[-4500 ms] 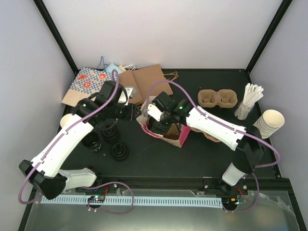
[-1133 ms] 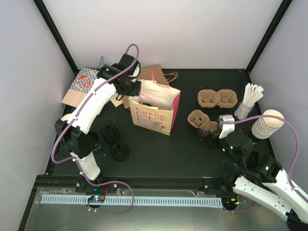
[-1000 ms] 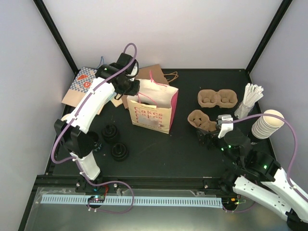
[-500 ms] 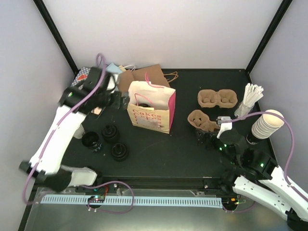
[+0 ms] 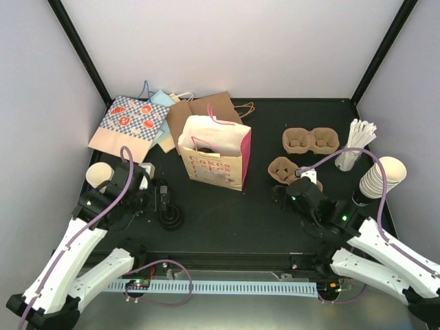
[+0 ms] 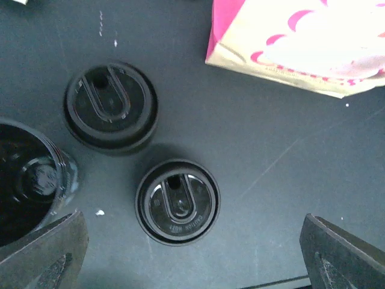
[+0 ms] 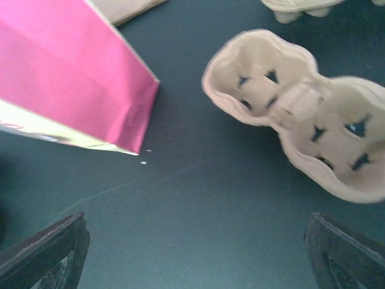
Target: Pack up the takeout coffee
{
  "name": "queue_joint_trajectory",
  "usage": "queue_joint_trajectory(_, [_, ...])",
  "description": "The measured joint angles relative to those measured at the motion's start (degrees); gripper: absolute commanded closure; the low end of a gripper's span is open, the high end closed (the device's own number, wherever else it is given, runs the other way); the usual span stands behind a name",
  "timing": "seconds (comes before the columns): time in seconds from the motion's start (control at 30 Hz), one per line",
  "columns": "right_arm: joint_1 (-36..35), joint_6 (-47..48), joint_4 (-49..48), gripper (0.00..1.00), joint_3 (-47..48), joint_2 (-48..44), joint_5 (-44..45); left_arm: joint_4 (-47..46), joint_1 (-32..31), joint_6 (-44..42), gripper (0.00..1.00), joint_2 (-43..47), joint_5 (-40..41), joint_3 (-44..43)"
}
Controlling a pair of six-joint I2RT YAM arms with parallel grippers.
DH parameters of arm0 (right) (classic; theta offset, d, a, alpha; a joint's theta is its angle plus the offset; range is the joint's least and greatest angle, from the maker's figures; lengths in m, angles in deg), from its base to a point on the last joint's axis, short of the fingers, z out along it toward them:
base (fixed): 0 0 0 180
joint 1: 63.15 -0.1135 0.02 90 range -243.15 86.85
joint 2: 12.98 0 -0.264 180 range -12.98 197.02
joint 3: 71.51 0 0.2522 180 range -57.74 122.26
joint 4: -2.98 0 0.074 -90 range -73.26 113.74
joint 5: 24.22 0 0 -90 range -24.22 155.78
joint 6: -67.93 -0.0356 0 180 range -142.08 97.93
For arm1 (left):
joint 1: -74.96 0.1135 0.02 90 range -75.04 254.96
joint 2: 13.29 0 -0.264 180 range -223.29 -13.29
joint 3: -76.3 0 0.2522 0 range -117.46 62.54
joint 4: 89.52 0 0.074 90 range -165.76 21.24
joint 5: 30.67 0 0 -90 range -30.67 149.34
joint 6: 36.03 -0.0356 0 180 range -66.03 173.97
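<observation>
Black tabletop [image 5: 227, 220], pale lilac walls [image 5: 227, 48], black corner posts [image 5: 80, 51]

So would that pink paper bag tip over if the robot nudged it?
Quite possibly: the paper bag stands upright, tall on a narrow base, so a high push may topple it. Its thin paper sides would probably buckle rather than stay stiff.

Left end effector [image 6: 192, 256] spread wide, right end effector [image 7: 195, 256] likewise — downward-facing

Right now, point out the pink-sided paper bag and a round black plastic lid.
Pink-sided paper bag [image 5: 214, 165]: top external view, front panel.
Round black plastic lid [image 6: 177, 200]: left wrist view, lid's centre.
</observation>
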Motion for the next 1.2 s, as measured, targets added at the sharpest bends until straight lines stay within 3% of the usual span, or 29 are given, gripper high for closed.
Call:
queue_joint_trajectory(0.2, [0.00,-6.21,6.01,0.00,1.66,7.72,2.82,-3.91,0.00,3.08,0.01,7.65,-2.82,8.92])
queue_joint_trajectory(0.47, [0.00,-5.29,11.39,0.00,7.65,17.18,4.92,-10.40,0.00,5.68,0.01,12.68,-5.20,14.93])
queue_joint_trajectory(0.9, [0.15,-3.98,14.64,0.00,16.35,17.11,9.20,-16.72,0.00,5.31,0.01,11.93,-7.89,13.31])
queue_joint_trajectory(1.2, [5.81,-1.75,15.98,0.00,18.62,14.58,12.39,-20.04,0.00,-2.45,0.01,9.86,-6.62,8.74])
